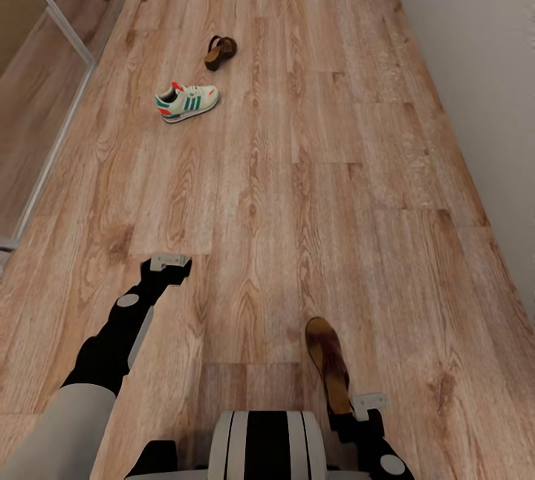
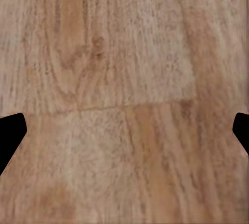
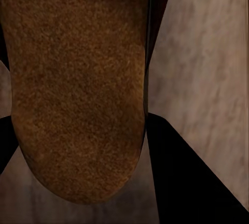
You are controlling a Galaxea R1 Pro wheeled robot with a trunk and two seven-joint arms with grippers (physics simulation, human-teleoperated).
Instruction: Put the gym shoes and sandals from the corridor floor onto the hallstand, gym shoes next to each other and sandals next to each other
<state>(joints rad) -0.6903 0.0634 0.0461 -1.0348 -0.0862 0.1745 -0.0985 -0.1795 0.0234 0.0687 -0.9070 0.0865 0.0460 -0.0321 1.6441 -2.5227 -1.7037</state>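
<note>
My right pincer (image 1: 355, 400) grips a sandal (image 1: 328, 361) by one end, so it may slip to the floor (image 1: 297, 205); left pincer (image 1: 170, 263) is open, empty.

White, green-striped gym shoe (image 1: 186, 102), brown sandals (image 1: 221, 52) on wood-grain corridor floor (image 1: 297, 190).

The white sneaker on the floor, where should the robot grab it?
Probably from above, with the fingers across the narrow middle of the gym shoe. It lies flat on its sole on the corridor floor, with free space on both long sides. The open left gripper is empty.
</note>
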